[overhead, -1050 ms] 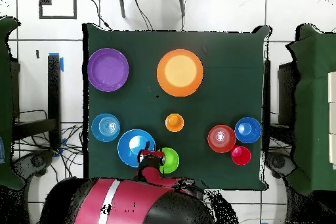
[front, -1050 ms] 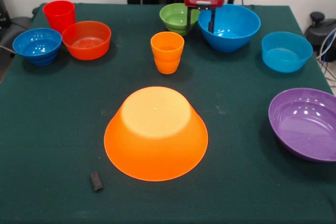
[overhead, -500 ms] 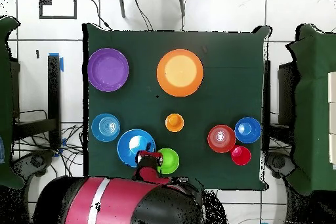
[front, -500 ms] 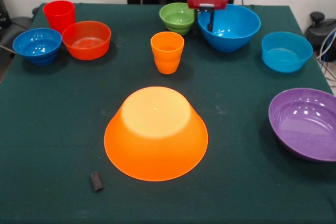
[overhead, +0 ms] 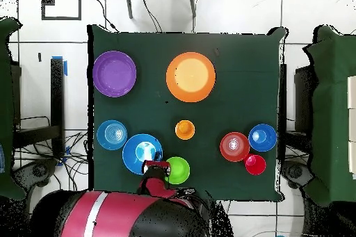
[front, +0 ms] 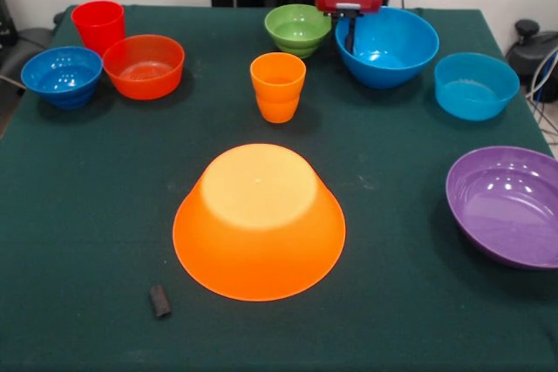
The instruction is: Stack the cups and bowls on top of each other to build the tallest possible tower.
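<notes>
My gripper [front: 344, 44] [overhead: 156, 168] is shut on the left rim of the big blue bowl [front: 392, 57] [overhead: 140, 153]; one finger [front: 350, 37] shows inside it, the other is hidden behind its wall. Just left of it sits the green bowl [front: 298, 28]. The orange cup [front: 278, 86] stands upright mid-table. The largest bowl, yellow-orange [front: 259, 219], lies upside down in front. At the far left are the red cup [front: 98, 25], the orange-red bowl [front: 144, 65] and the dark-blue bowl [front: 61, 76]. On the right sit the light-blue bowl [front: 476, 84] and a purple bowl [front: 510, 205].
A small black block [front: 159, 300] lies on the green cloth near the front edge, left of the upturned bowl. The purple bowl sits close to the table's right edge.
The gripper closed from open fingers straddling the rim. The big blue bowl has since shifted a little to the right in the front view, away from the green bowl.
</notes>
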Tool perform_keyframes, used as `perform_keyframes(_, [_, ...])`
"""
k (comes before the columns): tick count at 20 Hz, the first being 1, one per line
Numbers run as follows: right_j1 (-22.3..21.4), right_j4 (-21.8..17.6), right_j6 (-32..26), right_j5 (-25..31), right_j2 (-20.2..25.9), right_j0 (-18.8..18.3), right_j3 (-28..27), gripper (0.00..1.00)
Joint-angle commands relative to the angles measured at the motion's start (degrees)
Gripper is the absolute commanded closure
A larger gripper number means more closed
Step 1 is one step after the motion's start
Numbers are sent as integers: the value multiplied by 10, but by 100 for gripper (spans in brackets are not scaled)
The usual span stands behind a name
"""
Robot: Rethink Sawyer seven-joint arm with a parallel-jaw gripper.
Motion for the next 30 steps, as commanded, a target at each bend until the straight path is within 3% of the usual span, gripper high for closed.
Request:
perform_keyframes(1, [34, 55, 67, 46, 30, 16, -84, 100])
perform_keyframes(7, [0, 20, 85, 77, 60, -18, -68, 100])
perform_keyframes(17, [-185, -23, 82, 202, 118, -77, 18, 100])
perform_keyframes(23, [-248, -62, 75, 235, 155, -126, 52, 100])
perform_keyframes(27, [-306, -60, 68, 286, 172, -141, 79, 100])
perform_keyframes(30, [-327, -58, 65, 312, 190, -156, 86, 100])
